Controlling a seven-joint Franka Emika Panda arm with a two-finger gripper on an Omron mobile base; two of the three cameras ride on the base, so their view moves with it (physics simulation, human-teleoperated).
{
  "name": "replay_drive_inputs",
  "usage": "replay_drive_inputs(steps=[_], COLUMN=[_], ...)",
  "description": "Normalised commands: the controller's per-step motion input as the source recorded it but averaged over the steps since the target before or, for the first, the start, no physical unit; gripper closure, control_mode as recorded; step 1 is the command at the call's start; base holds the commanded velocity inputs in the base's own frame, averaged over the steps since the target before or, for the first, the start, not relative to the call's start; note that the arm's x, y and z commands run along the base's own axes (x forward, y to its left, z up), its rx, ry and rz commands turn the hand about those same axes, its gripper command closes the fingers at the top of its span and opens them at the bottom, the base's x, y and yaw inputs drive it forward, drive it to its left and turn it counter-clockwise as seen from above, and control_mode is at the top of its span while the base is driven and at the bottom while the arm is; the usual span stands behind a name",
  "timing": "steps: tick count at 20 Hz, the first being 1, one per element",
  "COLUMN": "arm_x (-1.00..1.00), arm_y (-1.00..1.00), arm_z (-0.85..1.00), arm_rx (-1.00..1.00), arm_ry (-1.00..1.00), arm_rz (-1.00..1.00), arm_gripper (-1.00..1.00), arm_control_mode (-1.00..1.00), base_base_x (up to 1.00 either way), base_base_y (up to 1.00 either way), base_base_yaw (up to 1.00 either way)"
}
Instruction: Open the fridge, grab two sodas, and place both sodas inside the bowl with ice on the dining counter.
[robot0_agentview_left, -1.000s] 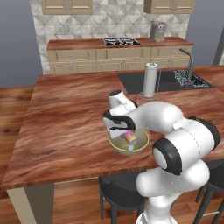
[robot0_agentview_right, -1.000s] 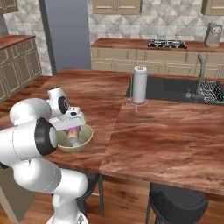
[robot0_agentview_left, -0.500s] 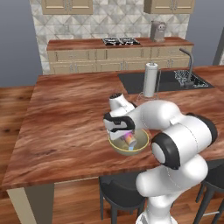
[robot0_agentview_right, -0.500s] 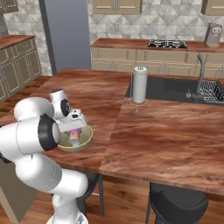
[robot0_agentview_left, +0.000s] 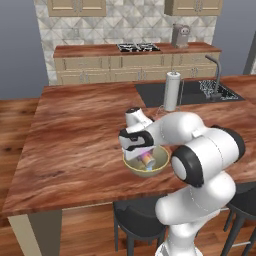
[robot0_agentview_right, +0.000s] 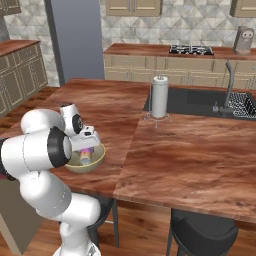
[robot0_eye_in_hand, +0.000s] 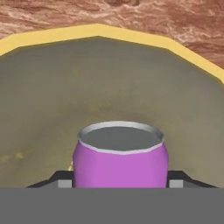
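In the hand view a purple soda can (robot0_eye_in_hand: 119, 155) is at bottom centre between the two dark fingertips (robot0_eye_in_hand: 61, 180), which sit tight against its sides: the claw (robot0_eye_in_hand: 119, 181) holds it. The can is inside the yellow-rimmed bowl (robot0_eye_in_hand: 48, 92). In the left base view the bowl (robot0_agentview_left: 134, 167) rests just below centre on the tabletop (robot0_agentview_left: 75, 145).

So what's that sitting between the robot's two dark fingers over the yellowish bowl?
A purple soda can with a silver top, leaning between the fingers inside the tan-yellow bowl, seen in the hand view.
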Motion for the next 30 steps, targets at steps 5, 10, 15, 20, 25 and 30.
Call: replay_drive_inputs(steps=[5,10,15,20,25,30], arm_x=[-0.05,-0.18,-0.21,-0.31,-0.59,-0.76], arm_y=[0.00,0.00,0.00,-0.04,-0.08,-0.12], arm_z=[-0.10,0.01,0.34,0.58,0.68,0.64], arm_rx=[0.00,0.00,0.00,0.01,0.04,0.07], arm_ry=[0.00,-0.06,-0.07,-0.10,-0.15,-0.18], arm_rz=[0.00,0.00,-0.01,0.00,0.00,-0.01], arm_gripper=[-1.00,-1.00,-1.00,-1.00,-1.00,-1.00], arm_control_mode=[-1.00,-1.00,-1.00,-1.00,-1.00,-1.00], base_base_x=[0.00,0.00,0.00,0.00,0.00,0.00], base_base_y=[0.00,0.00,0.00,0.00,0.00,0.00], base_base_yaw=[0.00,0.00,0.00,0.00,0.00,0.00])
